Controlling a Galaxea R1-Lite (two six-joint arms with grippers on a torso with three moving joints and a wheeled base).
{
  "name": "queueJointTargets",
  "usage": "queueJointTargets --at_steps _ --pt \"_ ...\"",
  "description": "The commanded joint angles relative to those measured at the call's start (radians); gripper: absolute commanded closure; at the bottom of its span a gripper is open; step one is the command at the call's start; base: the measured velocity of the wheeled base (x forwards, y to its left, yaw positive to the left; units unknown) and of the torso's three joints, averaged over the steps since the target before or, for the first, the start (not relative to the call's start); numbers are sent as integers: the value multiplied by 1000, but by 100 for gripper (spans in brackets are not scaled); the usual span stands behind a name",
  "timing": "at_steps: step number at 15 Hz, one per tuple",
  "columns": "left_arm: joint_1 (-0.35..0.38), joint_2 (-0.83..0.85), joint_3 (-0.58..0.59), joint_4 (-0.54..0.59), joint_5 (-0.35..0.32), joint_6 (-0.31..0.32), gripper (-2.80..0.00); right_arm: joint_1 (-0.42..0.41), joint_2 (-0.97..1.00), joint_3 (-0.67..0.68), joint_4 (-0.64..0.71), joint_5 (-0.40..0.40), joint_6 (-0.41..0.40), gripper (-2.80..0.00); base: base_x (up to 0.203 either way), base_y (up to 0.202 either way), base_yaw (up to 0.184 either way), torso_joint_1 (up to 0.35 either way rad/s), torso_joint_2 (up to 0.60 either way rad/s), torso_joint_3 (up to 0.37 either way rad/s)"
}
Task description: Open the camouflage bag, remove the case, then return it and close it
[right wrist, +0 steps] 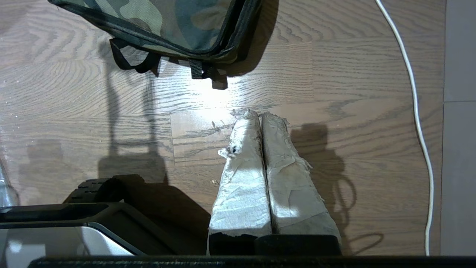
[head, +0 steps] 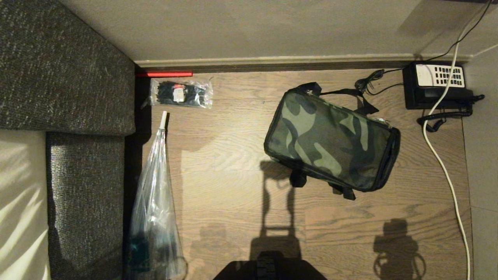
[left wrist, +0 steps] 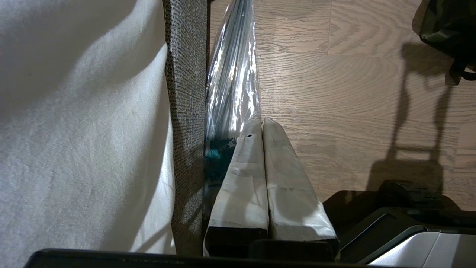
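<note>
The camouflage bag (head: 330, 142) lies closed and flat on the wooden floor, zipper shut, black straps trailing from its edges. The case is hidden. Neither arm shows in the head view, only their shadows on the floor. My right gripper (right wrist: 259, 114) hangs shut above bare floor, a short way from the camouflage bag's (right wrist: 178, 22) near edge, holding nothing. My left gripper (left wrist: 261, 121) is shut and empty too, parked beside the sofa, far from the bag (left wrist: 450, 26).
A grey sofa (head: 66, 77) with a white cover fills the left. A clear plastic umbrella lies by it. A packet of black cable ties (head: 181, 93) lies near the wall. A black telephone (head: 435, 83) and white cable (head: 443, 163) sit at right.
</note>
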Motion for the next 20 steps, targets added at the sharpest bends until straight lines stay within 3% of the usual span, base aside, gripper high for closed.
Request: queueJointTargets --at_steps 1,20 --pt "-1 -1 0 0 1 -1 0 0 -31 12 -2 0 0 0 0 0 0 0 0 0" --pt "0 0 0 0 1 -2 0 0 -31 12 -2 0 0 0 0 0 0 0 0 0"
